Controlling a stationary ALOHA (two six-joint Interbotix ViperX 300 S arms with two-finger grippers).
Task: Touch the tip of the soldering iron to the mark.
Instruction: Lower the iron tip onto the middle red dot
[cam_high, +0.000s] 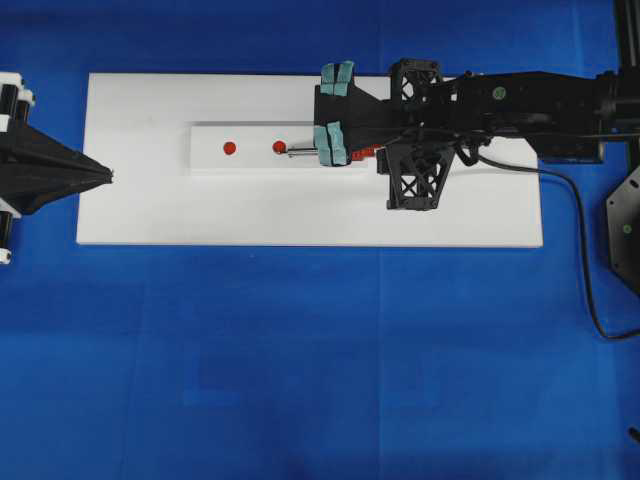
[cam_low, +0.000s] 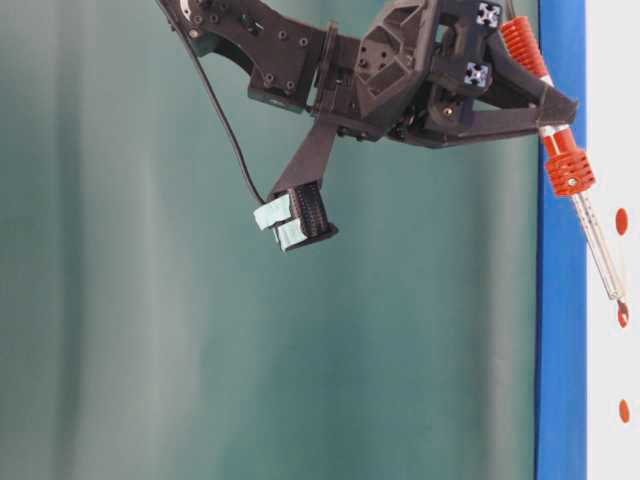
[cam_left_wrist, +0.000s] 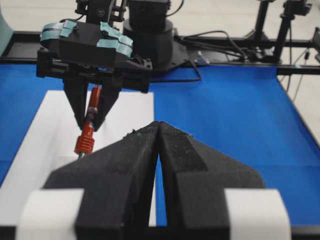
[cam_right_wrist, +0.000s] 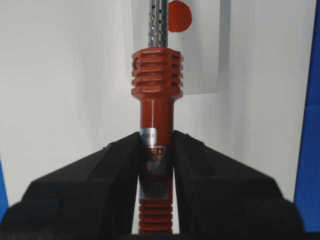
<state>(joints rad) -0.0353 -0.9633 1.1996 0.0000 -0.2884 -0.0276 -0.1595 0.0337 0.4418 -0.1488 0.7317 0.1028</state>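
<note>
Contact looks like the step in hand: overhead, the right claw (cam_high: 334, 110) carries the soldering iron (cam_high: 300, 152) over the white board (cam_high: 150, 210), its tip at the nearer red mark (cam_high: 279, 147), a second red mark (cam_high: 229, 148) beyond. The left claw (cam_high: 108, 177) rests pressed together at the board's edge. From table level the shaft slants down and the tip (cam_low: 621, 303) seems to meet the mark, though true touch I cannot confirm. The left wrist view shows the ribbed collar (cam_left_wrist: 85, 142) below the jaws. The right wrist view shows pads (cam_right_wrist: 120, 165) pinching the orange handle (cam_right_wrist: 156, 150). Next, only a slight downward press, if any
</note>
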